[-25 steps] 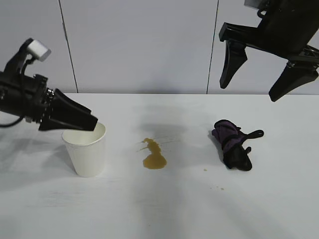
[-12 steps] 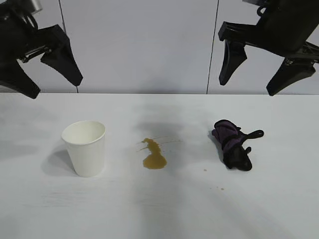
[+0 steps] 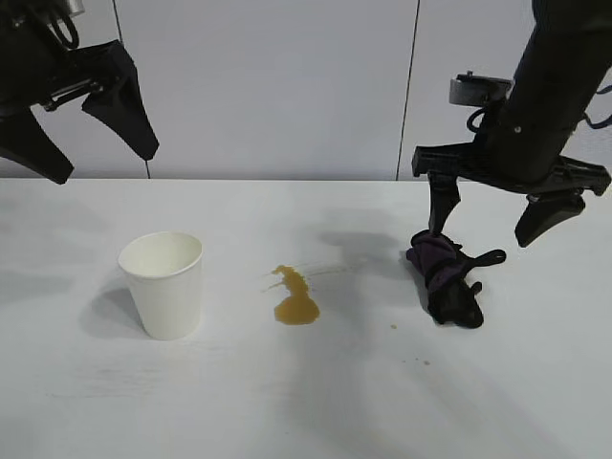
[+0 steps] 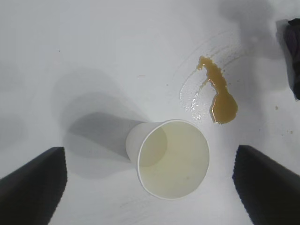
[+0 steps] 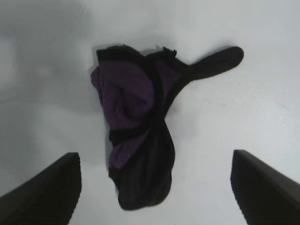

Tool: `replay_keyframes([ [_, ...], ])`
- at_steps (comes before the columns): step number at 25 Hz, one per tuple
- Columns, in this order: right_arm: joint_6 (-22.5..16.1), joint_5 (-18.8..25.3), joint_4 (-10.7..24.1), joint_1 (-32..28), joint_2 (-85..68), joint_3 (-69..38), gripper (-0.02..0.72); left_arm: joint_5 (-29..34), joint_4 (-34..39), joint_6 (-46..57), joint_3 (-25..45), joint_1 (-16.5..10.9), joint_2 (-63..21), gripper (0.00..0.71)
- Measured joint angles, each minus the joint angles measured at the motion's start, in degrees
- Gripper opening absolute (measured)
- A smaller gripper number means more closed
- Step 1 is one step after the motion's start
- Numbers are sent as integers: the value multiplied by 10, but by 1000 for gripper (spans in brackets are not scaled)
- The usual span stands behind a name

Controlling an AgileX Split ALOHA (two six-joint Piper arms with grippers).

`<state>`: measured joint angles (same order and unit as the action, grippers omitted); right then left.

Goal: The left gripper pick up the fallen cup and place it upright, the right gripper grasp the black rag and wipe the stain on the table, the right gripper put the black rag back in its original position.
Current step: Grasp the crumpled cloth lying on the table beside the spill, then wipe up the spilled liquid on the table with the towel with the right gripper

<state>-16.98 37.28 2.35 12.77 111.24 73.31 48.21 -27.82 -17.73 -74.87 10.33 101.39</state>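
Observation:
The white paper cup stands upright on the white table, left of the amber-brown stain. My left gripper hangs open high above and behind the cup, holding nothing. The black rag, bunched with purple folds and a thin loop, lies right of the stain. Just above the rag, my right gripper is open, one finger to each side of it and not touching it.
A few small brown droplets dot the table between stain and rag. A grey panelled wall runs behind the table.
The left gripper moved away from the cup, rose and stayed up at the back left. The right gripper came down from high up to just over the rag.

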Motion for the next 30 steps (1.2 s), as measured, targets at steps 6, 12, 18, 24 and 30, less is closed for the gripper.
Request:
replay_keyframes([
  [6,-14,-42,-4,0,56,0,528,0,0,0,0,0,0,693],
  [12,-29,-52,-12,0,71,4,233,-1,0,0,0,0,0,693],
  [18,-19,-36,-38,10,68,20,93,-2,0,0,0,0,0,693],
  [24,18,-1,-87,84,68,96,85,-2,0,0,0,0,0,693],
  [30,27,7,-109,167,68,134,85,-2,0,0,0,0,0,693],
])
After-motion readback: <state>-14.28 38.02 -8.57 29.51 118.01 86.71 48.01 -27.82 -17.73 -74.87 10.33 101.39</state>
